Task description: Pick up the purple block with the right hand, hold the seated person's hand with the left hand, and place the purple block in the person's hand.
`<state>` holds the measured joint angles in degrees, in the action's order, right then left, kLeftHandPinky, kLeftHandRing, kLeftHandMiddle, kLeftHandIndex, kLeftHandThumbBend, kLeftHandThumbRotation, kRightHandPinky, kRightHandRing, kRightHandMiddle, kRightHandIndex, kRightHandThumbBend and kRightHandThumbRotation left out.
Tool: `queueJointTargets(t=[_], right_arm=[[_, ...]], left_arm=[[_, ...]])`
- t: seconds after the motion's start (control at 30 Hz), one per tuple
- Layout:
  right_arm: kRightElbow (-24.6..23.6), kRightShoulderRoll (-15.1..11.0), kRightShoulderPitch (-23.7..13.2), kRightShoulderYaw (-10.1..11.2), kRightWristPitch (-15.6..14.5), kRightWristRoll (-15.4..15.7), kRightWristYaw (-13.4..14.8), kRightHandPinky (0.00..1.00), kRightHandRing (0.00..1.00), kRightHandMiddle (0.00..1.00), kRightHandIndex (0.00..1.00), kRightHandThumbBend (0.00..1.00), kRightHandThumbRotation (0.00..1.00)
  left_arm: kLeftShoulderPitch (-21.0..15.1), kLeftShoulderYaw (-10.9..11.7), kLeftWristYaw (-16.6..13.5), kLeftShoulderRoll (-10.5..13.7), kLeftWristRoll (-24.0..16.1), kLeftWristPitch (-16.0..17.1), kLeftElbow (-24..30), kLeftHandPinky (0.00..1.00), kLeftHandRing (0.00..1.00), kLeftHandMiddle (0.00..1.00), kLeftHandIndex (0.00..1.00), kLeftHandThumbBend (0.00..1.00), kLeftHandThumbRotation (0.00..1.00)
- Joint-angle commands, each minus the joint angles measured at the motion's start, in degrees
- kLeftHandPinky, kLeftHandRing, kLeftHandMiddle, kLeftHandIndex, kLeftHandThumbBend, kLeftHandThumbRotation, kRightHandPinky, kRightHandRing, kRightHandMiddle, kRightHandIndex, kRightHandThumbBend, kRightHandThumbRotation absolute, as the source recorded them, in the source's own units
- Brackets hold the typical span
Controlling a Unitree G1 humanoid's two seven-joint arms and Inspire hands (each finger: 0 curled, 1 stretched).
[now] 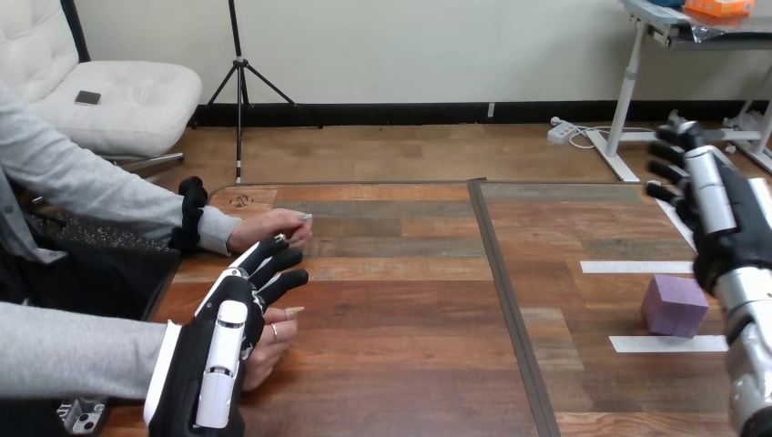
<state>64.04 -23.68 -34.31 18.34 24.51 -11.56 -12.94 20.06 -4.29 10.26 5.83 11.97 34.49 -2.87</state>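
A purple block (pixel 675 305) rests on the wooden table (pixel 410 309) at the right, between two white tape strips. My right hand (pixel 715 205) hovers above and beyond it with fingers straight and spread, touching nothing. My left hand (pixel 228 341) is at the lower left, fingers extended and relaxed, lying over the person's nearer hand (pixel 270 341), which rests on the table. I cannot tell whether the two touch. The person's farther hand (pixel 271 228) lies on the table just beyond my left fingertips.
A dark seam (pixel 503 300) runs front to back down the table's middle. White tape strips (pixel 637 267) mark the table's right part. The person's grey sleeves come in from the left edge.
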Motion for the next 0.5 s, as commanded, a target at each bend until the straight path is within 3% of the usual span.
queueJointTargets(t=[0.0, 0.27, 0.47], right_arm=[[2.1, -2.7, -6.9, 2.0, 0.2, -1.3, 0.2, 0.84, 0.88, 0.84, 0.82, 0.65, 0.75], [4.4, -3.8, -8.0, 2.6, -0.9, -1.1, 0.6, 0.83, 0.87, 0.83, 0.81, 0.67, 0.71], [6.2, -4.5, -8.2, 2.6, -1.9, -0.1, 2.8, 0.84, 0.86, 0.83, 0.81, 0.7, 0.7]], left_arm=[[-3.0, -0.1, 0.1, -2.6, 0.0, 0.7, 1.0, 0.87, 0.79, 0.81, 0.82, 0.31, 1.0], [-3.0, -0.1, -0.2, -2.7, -0.2, 0.7, 1.1, 0.87, 0.78, 0.81, 0.81, 0.31, 1.0], [-3.1, 0.0, -0.1, -2.6, -0.3, 1.0, 0.9, 0.86, 0.78, 0.81, 0.81, 0.32, 1.0]])
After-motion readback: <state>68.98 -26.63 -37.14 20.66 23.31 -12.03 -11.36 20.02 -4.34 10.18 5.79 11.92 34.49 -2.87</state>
